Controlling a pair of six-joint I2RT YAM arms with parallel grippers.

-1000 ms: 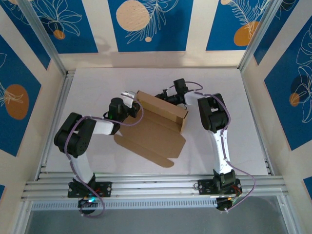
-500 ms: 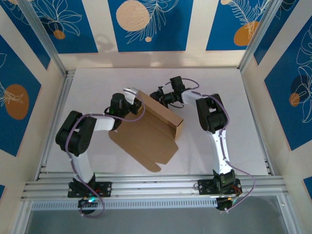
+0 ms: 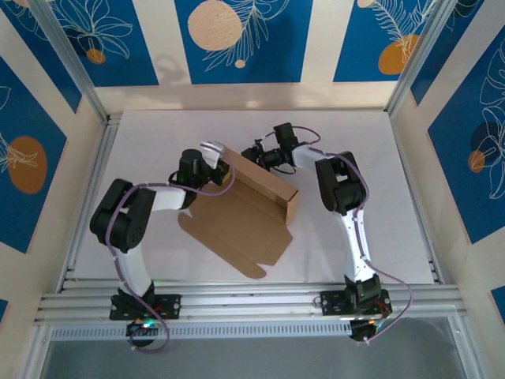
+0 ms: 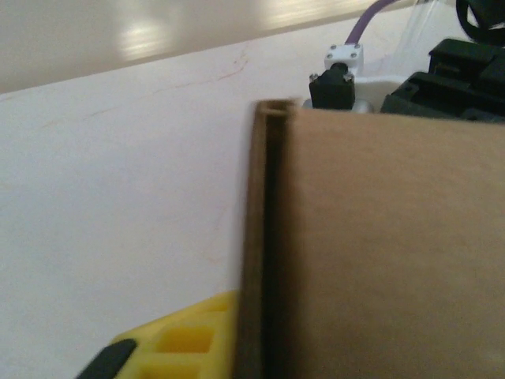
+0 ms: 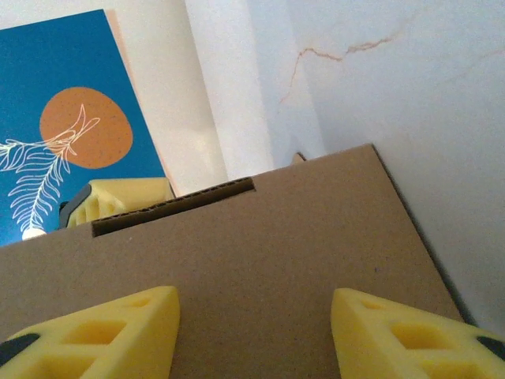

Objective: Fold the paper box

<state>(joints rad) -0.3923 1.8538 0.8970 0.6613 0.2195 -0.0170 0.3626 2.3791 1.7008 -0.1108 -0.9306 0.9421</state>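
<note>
Two yellow fingers (image 5: 118, 332) of the right gripper (image 5: 252, 316) stand well apart, released, and the brown face of the box (image 3: 237, 217) spans the gap beyond them. A slot (image 5: 173, 212) runs along that panel's far edge. We see the left gripper (image 3: 210, 150) at the box's far-left corner. One of its yellow fingers (image 4: 170, 343) sits just beside the doubled edge of the raised wall; the other is hidden behind cardboard, with the wall pinched between them. From above, the box lies in the middle of the table (image 3: 379, 158) between the arms, with a raised wall on its far side and a flat sheet with a rounded tab reaching toward the near edge. Blue panels (image 3: 237, 39) printed with pale leaves and orange discs line the enclosure.
</note>
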